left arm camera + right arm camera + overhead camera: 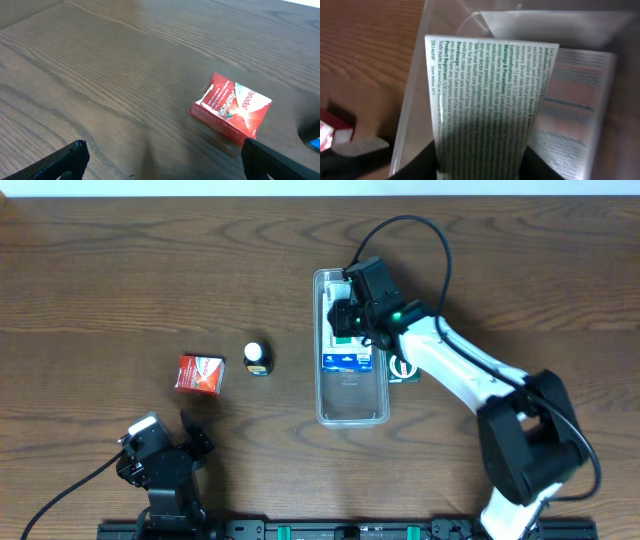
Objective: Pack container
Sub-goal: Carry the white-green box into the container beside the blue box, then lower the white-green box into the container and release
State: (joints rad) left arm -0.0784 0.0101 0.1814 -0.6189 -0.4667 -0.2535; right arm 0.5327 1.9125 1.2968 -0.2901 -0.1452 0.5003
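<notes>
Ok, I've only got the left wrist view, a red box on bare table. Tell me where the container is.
Observer: The container lies to the right of your red box, a small white-capped bottle between them.
Operator: Report the right arm.
Observer: The right gripper is inside the container's far end, opening around a white box with green print.
Operator: Say what's already packed.
Observer: A blue and white box lies mid-container.

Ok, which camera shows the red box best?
Left wrist: the red box sits close, its print readable. Overhead shows it small, beside the bottle. Right wrist shows only a red scrap, maybe it.
</notes>
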